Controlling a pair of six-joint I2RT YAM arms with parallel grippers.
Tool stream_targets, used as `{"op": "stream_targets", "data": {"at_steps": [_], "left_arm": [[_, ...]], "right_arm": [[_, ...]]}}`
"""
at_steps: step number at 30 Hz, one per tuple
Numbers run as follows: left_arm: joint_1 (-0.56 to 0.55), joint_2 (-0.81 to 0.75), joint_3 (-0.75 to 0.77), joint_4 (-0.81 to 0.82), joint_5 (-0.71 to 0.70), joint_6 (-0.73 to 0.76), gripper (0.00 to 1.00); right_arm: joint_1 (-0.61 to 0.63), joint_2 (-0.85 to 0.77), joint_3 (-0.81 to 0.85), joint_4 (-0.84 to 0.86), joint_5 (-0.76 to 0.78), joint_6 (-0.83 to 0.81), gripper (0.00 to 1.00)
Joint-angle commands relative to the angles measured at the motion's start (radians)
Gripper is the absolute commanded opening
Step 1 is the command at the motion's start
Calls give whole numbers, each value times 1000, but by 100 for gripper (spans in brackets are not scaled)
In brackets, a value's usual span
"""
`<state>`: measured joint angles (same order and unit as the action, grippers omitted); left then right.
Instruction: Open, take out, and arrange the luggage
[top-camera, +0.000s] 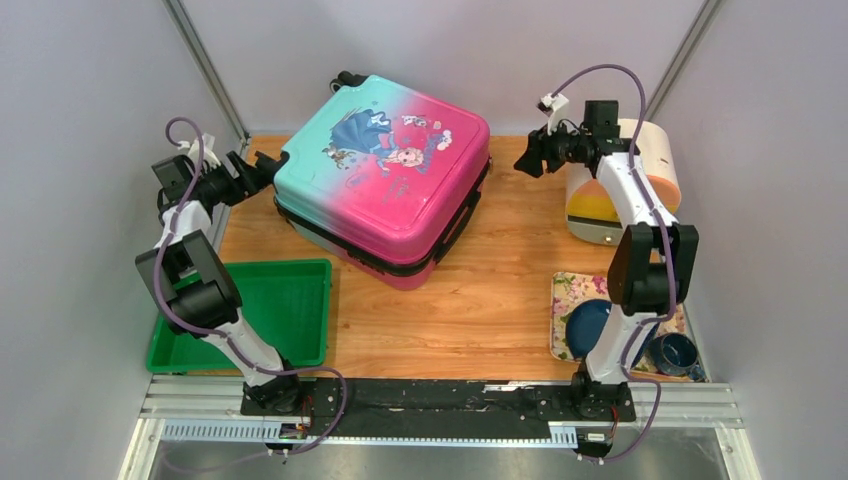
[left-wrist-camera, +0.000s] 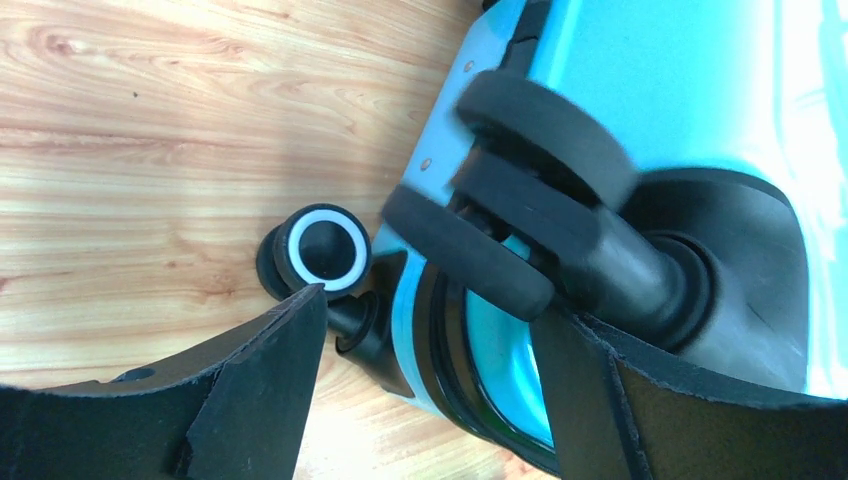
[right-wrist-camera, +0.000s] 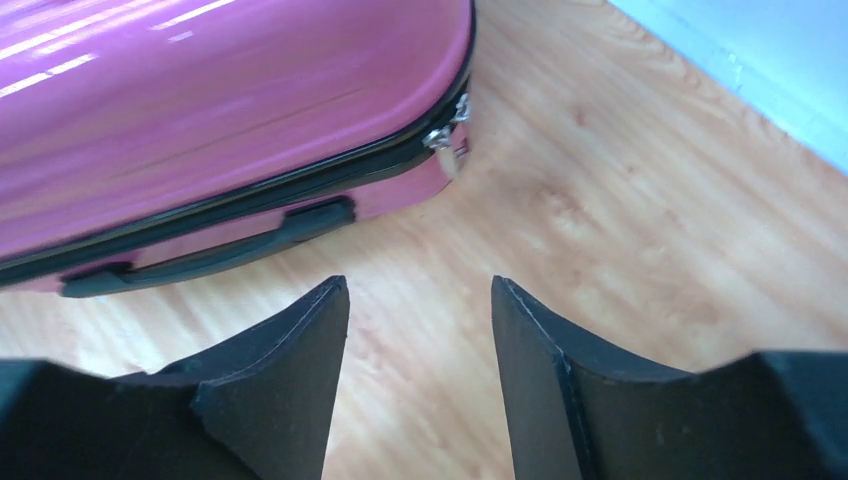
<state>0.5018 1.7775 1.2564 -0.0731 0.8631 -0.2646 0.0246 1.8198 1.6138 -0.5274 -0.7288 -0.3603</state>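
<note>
While one luggage (top-camera: 385, 180) lies flat and closed on the wooden table (top-camera: 480, 300), with its printed pink-to-teal shell facing up and its body turned at an angle toward the far middle, two arms reach for it from opposite sides. At its teal corner the left gripper (top-camera: 268, 165) sits just beside the wheels, its two fingers (left-wrist-camera: 265, 390) spread wide. The left wrist view shows two black casters (left-wrist-camera: 325, 250) at that corner just ahead of the fingertips, one with a white ring on its face. I cannot tell whether either finger touches them, and nothing is clamped there.

On the other side the right gripper (top-camera: 527, 155) hovers over the table, a little apart from the pink end of the case. Its two fingertips (right-wrist-camera: 290, 370) stand parted with only bare wood between them, grasping nothing. That wrist view also shows one black side handle (right-wrist-camera: 210, 245) below the zip line. At the corner hang the metal zip pulls (right-wrist-camera: 445, 135), too small to count surely.

One green tray (top-camera: 240, 264) sits at the near left beside the left arm. One cream-and-orange round container (top-camera: 660, 140) stands at the far right behind the right arm. One floral mat (top-camera: 562, 300) at the near right carries one blue plate (top-camera: 590, 325) and one blue cup (top-camera: 678, 352).
</note>
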Motion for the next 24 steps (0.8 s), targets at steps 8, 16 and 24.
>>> {"op": "stream_targets", "data": {"at_steps": [8, 16, 24], "left_arm": [[-23, -180, -95, 0, 157, 186, 84], [-22, -193, -97, -63, 142, 263, 84], [-20, -164, -68, -54, 137, 284, 84]], "right_arm": [[15, 272, 167, 93, -250, -295, 58], [44, 348, 186, 236, -189, -330, 56], [44, 384, 182, 290, -190, -476, 52]]}}
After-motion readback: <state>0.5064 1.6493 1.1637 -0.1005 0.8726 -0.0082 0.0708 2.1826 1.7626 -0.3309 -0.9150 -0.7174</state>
